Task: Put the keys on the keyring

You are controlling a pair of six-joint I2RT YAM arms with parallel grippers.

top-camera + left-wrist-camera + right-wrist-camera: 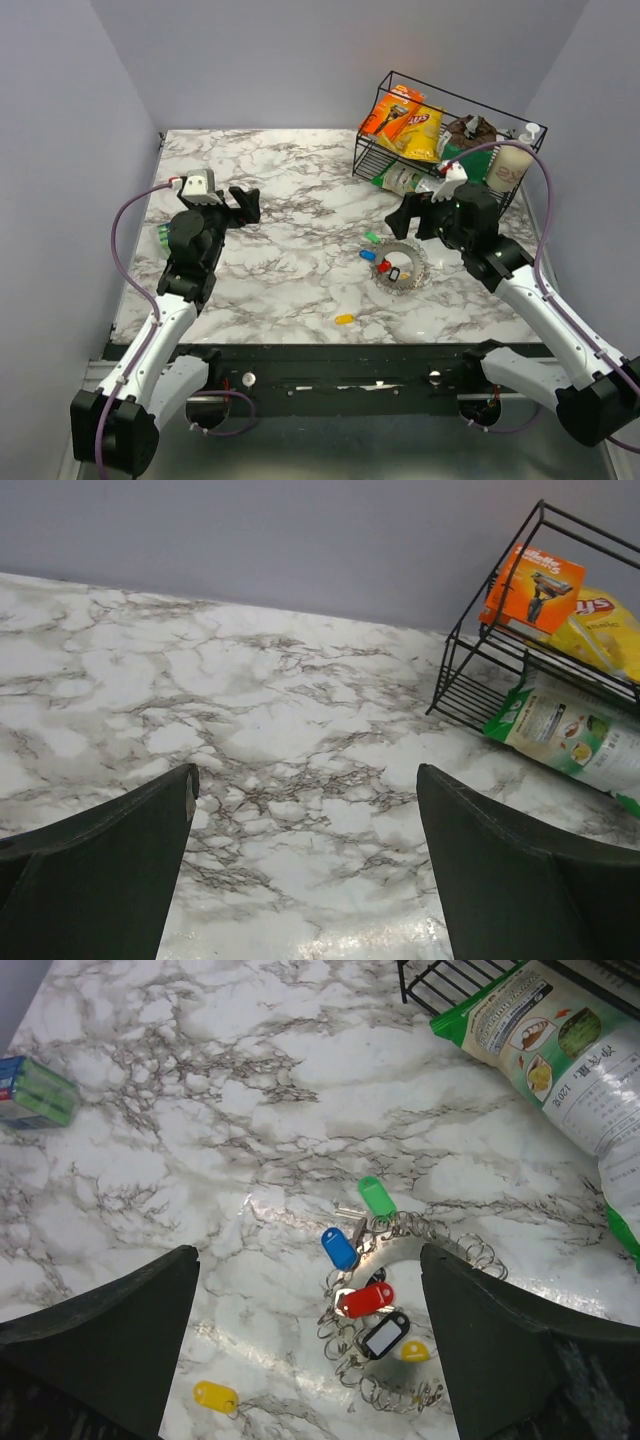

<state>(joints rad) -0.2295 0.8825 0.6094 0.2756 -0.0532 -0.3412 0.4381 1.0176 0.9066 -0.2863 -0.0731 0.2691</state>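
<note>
Right pincer [308, 1260]: jaws spread wide with nothing between them. I have it hanging well above the keyring, middle right of the overhead view.
Left pincer [305, 775]: just as wide and empty, over bare table [280, 730] at the left of the overhead view, well apart from the keys.
Keyring [478, 1258]: lying flat on the table, lower middle of the right wrist view.
Red key [366, 1300] and black key [384, 1337]: lying inside the ring's loop. I cannot tell whether either is threaded on or only resting there.
Small yellow key [414, 1351]: beside the black one, also inside the loop. The same doubt applies.
Blue key [339, 1248]: at the ring's upper left edge, touching or nearly so, and it looks loose.
Green key [377, 1195]: just outside the ring, above it, and loose.
Other yellow key [215, 1395]: alone at the lower left, well apart from the ring.
Progress: early, by my reading. At least three keys are clearly off the ring, and I cannot confirm that any is on it.
</note>
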